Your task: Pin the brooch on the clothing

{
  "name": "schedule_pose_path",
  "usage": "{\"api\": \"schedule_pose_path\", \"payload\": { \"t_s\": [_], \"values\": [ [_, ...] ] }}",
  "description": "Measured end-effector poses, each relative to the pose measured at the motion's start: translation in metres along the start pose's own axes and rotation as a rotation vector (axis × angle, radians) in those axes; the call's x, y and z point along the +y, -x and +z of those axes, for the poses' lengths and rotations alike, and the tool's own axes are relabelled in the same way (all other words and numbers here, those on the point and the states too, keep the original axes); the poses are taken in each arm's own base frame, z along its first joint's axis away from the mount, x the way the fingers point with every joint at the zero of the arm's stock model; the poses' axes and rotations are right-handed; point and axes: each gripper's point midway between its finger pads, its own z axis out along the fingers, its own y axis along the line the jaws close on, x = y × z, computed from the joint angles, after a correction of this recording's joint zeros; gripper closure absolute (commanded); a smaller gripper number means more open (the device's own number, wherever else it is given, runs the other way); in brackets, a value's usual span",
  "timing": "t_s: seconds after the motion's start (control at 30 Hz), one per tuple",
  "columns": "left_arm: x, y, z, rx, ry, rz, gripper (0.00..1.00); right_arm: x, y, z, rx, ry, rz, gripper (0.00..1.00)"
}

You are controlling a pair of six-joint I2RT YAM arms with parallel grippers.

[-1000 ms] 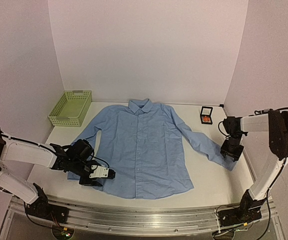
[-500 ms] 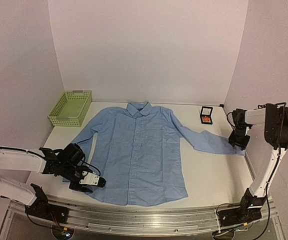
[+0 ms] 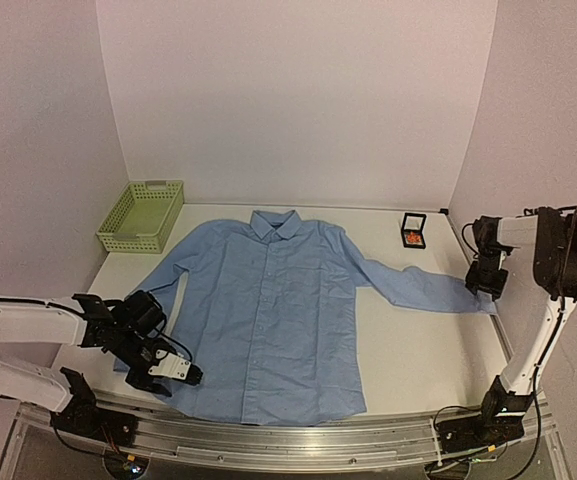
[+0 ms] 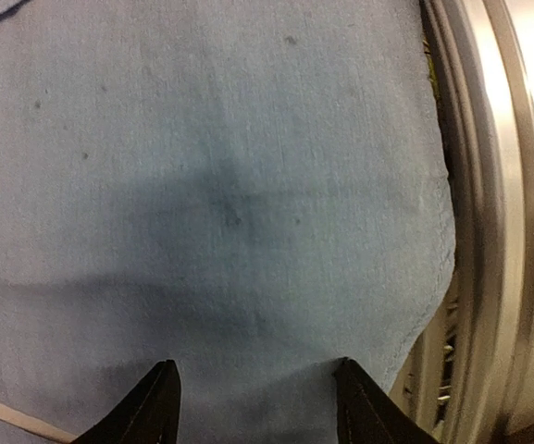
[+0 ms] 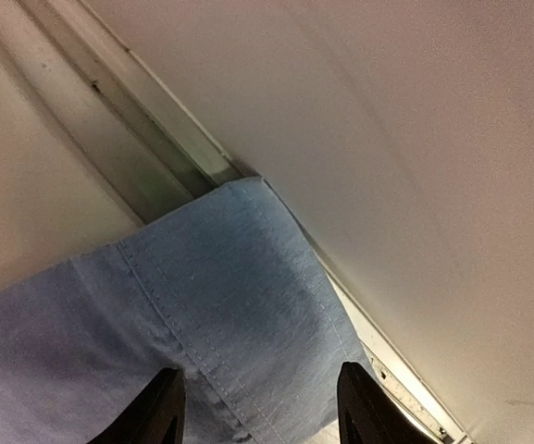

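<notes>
While the brooch [image 3: 411, 238] sits in its black box [image 3: 414, 228] far right, beyond the shirt [image 3: 278, 300] sleeve, the right gripper [image 3: 486, 287] stands near, fingers apart over the cuff by the wall [image 3: 540, 130]. Left gripper [image 3: 173, 372]: fingers apart on the hem; its wrist view shows hem reaching the rail [image 4: 493, 231]. Shirt between.

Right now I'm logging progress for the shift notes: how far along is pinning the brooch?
Early. Done: the shirt lies spread flat, front up, on the table. In hand: the left gripper sits at its bottom hem corner and the right gripper at the sleeve cuff, both with fingers apart over cloth. Left: the brooch sits in its black box, untouched, so picking and pinning remain.
</notes>
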Motion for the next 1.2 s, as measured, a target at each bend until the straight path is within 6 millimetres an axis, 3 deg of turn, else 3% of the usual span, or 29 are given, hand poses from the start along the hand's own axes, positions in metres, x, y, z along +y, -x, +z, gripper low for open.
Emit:
{"api": "schedule_pose_path", "payload": {
  "t_s": [0.13,0.23,0.33,0.43,0.53,0.6,0.73,0.83,0.97,1.07,1.2],
  "values": [
    [-0.006,0.000,-0.012,0.031,-0.053,-0.015,0.28,0.019,0.011,-0.034,-0.047,0.071,-0.084,0.41],
    [0.016,0.018,-0.029,0.010,-0.023,-0.011,0.25,0.060,0.036,-0.084,-0.153,0.199,-0.152,0.41],
    [0.051,0.041,-0.046,-0.028,0.040,-0.011,0.25,0.114,0.053,-0.149,-0.269,0.382,-0.225,0.40],
    [0.088,0.049,-0.054,-0.053,0.085,-0.064,0.31,0.162,0.054,-0.206,-0.348,0.552,-0.304,0.32],
    [0.141,0.042,-0.054,-0.047,0.121,-0.192,0.35,0.219,0.044,-0.250,-0.383,0.716,-0.400,0.27],
    [0.175,0.033,-0.048,-0.037,0.153,-0.272,0.36,0.255,0.032,-0.260,-0.371,0.810,-0.457,0.27],
    [0.226,0.022,-0.030,-0.031,0.219,-0.370,0.38,0.324,-0.002,-0.249,-0.287,0.956,-0.551,0.27],
    [0.237,0.016,-0.011,-0.015,0.227,-0.402,0.39,0.361,-0.032,-0.213,-0.178,1.000,-0.585,0.28],
    [0.237,0.004,0.011,0.025,0.229,-0.417,0.39,0.386,-0.059,-0.166,-0.058,1.013,-0.584,0.32],
    [0.227,-0.004,0.020,0.043,0.219,-0.411,0.39,0.397,-0.067,-0.143,-0.014,1.018,-0.571,0.33],
    [0.226,-0.006,0.022,0.036,0.233,-0.403,0.40,0.412,-0.055,-0.151,-0.048,1.074,-0.552,0.32]
  ]
}}
